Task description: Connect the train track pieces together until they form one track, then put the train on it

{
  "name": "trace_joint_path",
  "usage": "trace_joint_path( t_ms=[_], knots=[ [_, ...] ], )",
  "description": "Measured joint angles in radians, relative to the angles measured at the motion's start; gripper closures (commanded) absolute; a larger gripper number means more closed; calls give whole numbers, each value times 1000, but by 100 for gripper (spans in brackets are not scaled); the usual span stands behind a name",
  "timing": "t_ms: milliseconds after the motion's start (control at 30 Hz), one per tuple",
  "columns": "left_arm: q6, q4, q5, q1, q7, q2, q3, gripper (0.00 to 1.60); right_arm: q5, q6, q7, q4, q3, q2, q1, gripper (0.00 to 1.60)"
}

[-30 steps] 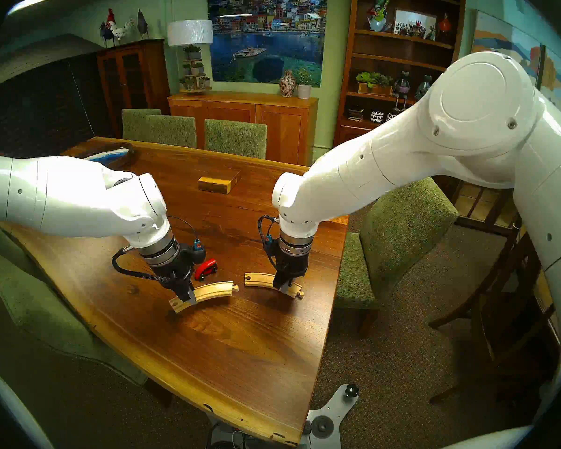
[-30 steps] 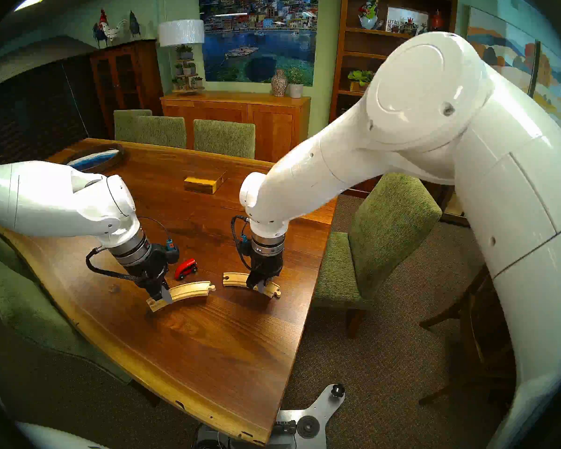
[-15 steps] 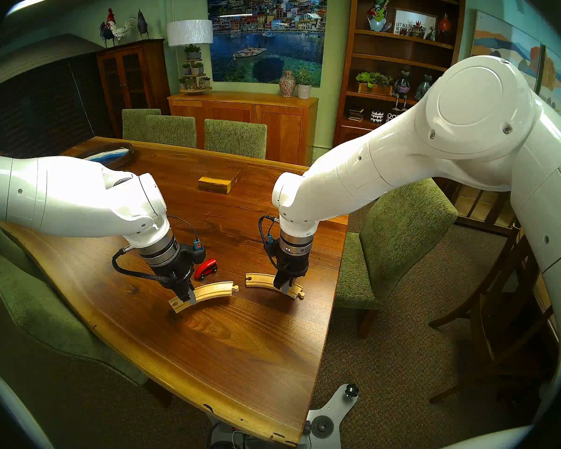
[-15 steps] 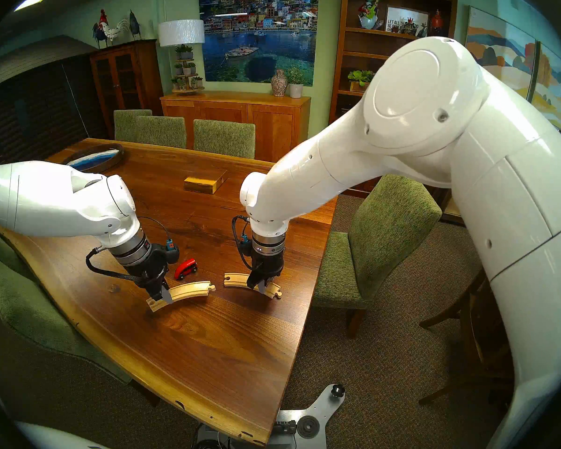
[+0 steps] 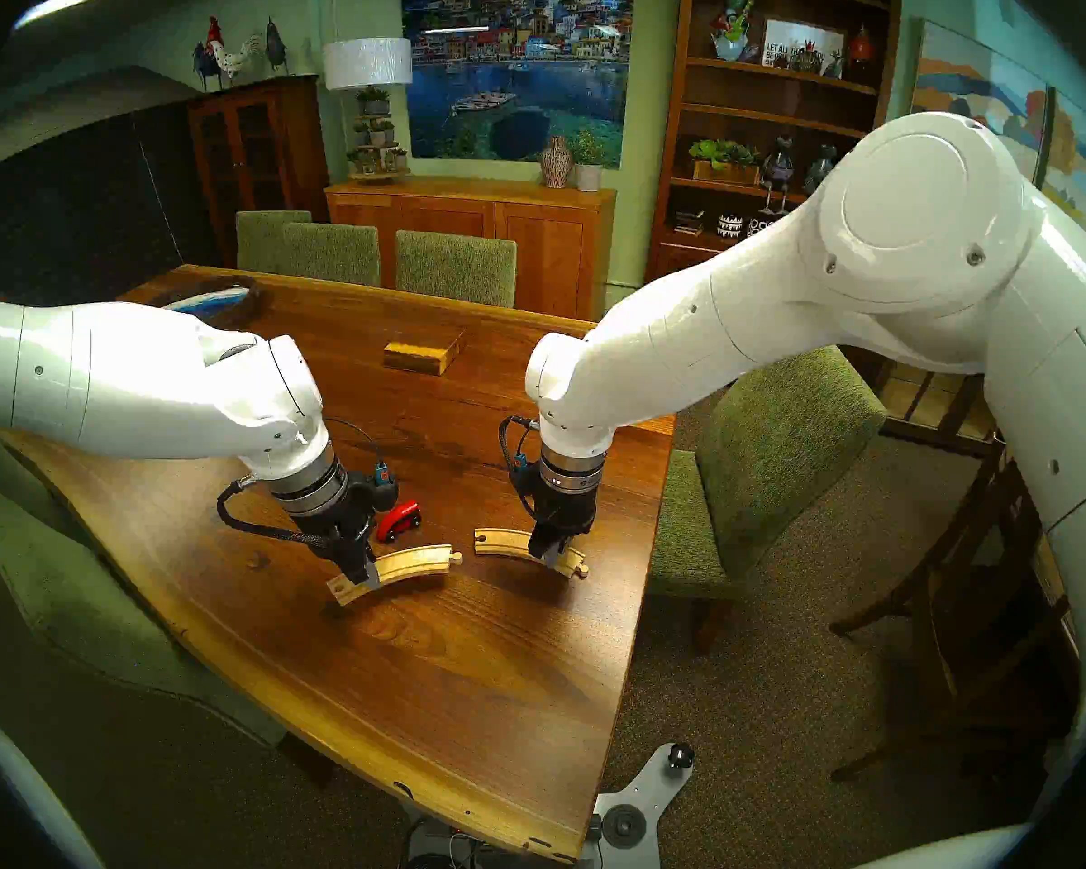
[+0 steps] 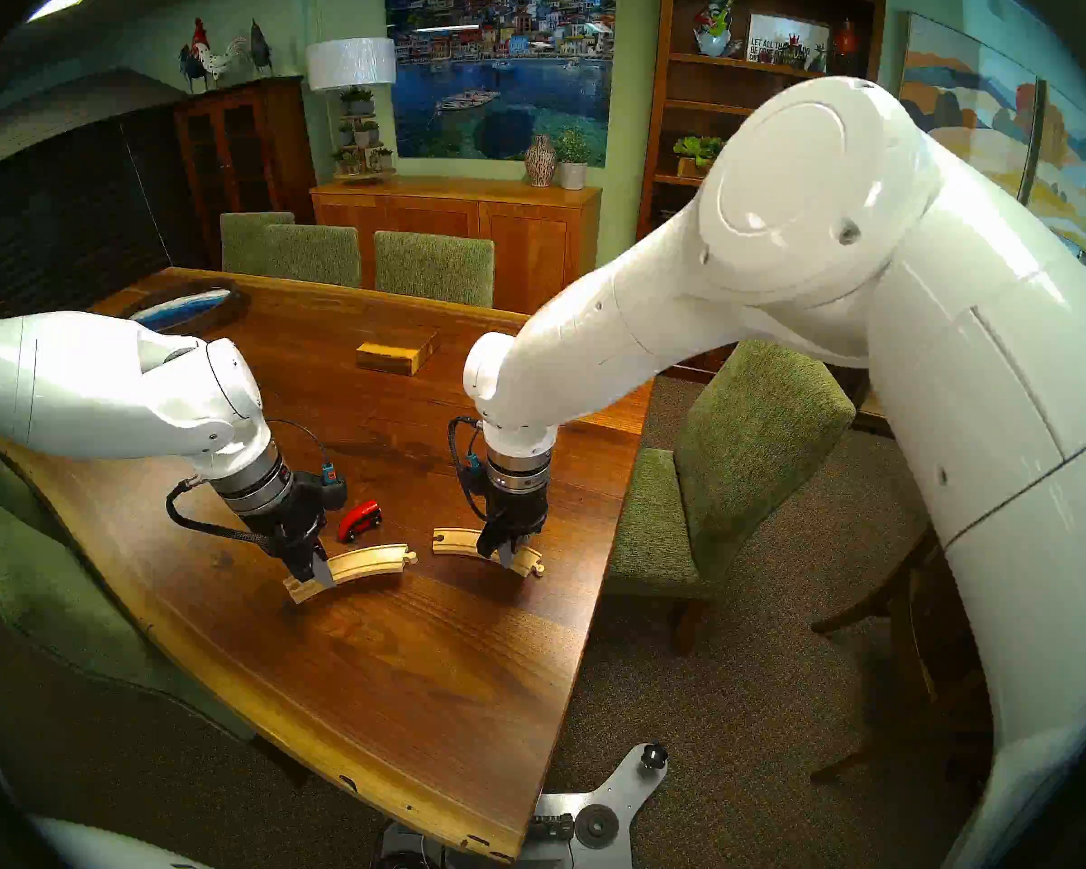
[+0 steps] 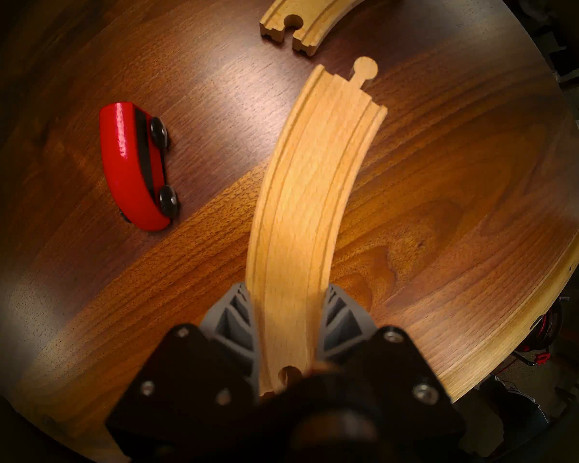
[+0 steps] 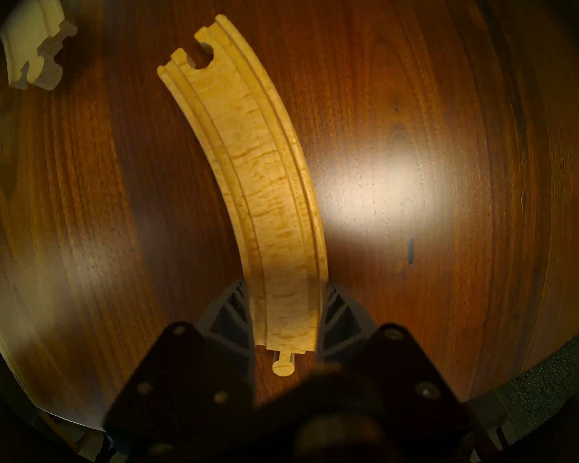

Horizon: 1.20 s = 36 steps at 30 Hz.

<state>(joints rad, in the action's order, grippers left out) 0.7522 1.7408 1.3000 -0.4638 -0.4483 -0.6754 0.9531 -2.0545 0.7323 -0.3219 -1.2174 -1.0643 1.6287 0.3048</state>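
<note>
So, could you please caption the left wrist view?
Left claw grips one curved track piece, peg facing the other's socket; red train beside.

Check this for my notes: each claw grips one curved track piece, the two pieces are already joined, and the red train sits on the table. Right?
Not joined. The left wrist view shows the left piece with its peg short of the right piece and its notch, bare table between. The rest holds: left claw and right claw each grip one, the train on the table.

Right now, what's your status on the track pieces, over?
Left claw shut on left track piece. Right claw shut on right track piece. Peg and hole ends apart, unjoined. Train behind left piece, clear of the gap.
</note>
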Motion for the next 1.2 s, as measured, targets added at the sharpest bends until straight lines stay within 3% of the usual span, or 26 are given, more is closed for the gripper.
trace_joint_path(
  t_ms=[700,1200],
  knots=[
    [4,0,9,4,21,-2,-4,160,23,-10,-20,2,-2,0,-1,160],
    [48,-47,116,56,119,-62,-70,160,24,-11,-20,2,-2,0,-1,160]
  ],
)
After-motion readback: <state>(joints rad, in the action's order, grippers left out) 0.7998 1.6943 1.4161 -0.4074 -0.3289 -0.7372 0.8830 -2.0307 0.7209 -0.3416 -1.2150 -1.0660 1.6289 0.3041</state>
